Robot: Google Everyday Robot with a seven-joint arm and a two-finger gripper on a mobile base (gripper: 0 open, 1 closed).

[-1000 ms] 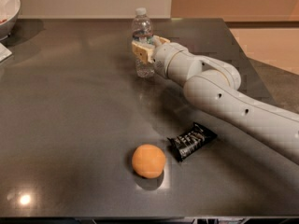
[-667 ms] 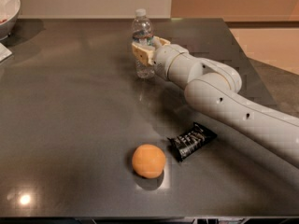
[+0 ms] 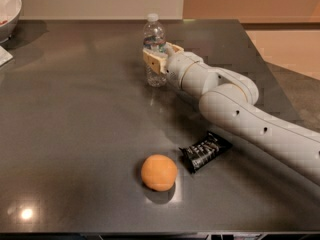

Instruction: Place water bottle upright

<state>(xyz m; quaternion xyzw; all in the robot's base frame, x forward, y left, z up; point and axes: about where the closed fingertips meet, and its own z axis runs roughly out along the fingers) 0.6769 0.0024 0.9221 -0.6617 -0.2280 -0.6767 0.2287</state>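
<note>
Well behind the orange (image 3: 159, 172) on the dark table (image 3: 75, 134), the water bottle (image 3: 154, 36) stands upright, the gripper (image 3: 160, 59) opening around its midsection, a black snack bar (image 3: 205, 150) just right of the orange.

Small clear water bottle (image 3: 154, 36) of ribbed plastic, with white cap and thin coloured band just below the neck. Standing upright with the base on the dark counter (image 3: 75, 109), in the far middle part, not far from the back edge. Flanked at about mid-height by the tan gripper (image 3: 157, 55), reaching in from the right side and opening around the body in front and behind.
</note>
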